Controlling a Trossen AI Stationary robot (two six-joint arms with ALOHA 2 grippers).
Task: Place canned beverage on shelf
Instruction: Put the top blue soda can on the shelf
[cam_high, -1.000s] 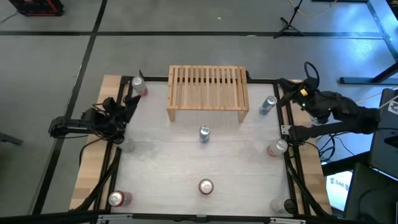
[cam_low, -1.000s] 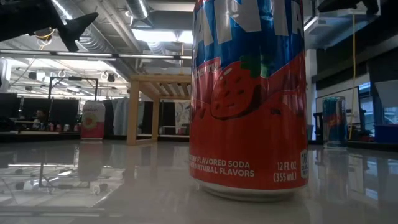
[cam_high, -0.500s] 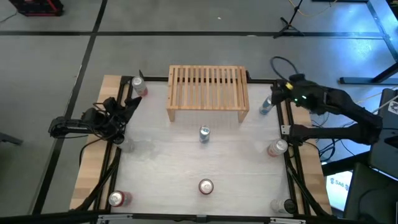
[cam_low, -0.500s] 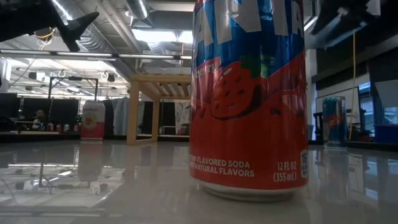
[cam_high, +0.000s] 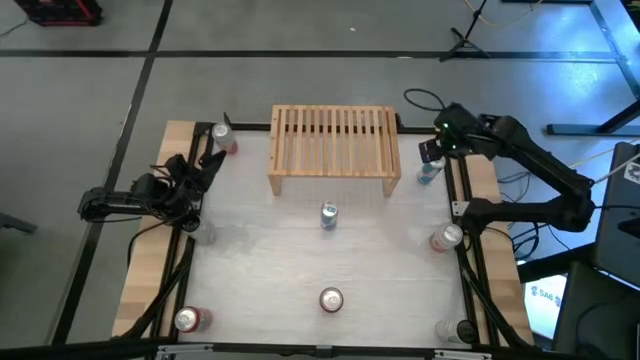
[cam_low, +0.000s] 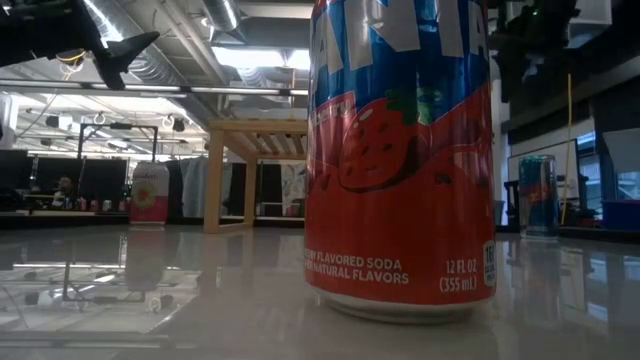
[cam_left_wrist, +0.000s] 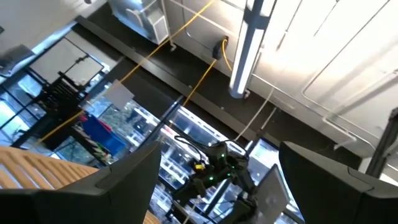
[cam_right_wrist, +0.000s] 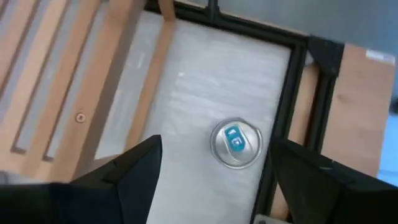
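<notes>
Your white counter (cam_high: 260, 260) carries the light-wood shelf (cam_high: 334, 147) at its far middle, slatted top bare, with cans scattered around it. Your right arm (cam_high: 540, 170) reaches in from the right edge and holds the right tool (cam_high: 432, 152) above the blue-tabbed can (cam_right_wrist: 236, 142), which stands upright on the counter just beside the shelf's right end and close to the black frame rail; your right wrist view shows the two dark fingers (cam_right_wrist: 130, 167) spread apart on either side of the can, not touching it. Your left arm (cam_high: 130, 200) waits at the counter's left edge, its left tool (cam_high: 207, 170) angled upward with fingers apart and nothing between them. The red strawberry soda can (cam_low: 400, 150) stands upright at the near middle, filling the low view, and a silver-topped can (cam_high: 328, 214) stands in front of the shelf. A pink can (cam_high: 223, 138) sits near the shelf's left end.
</notes>
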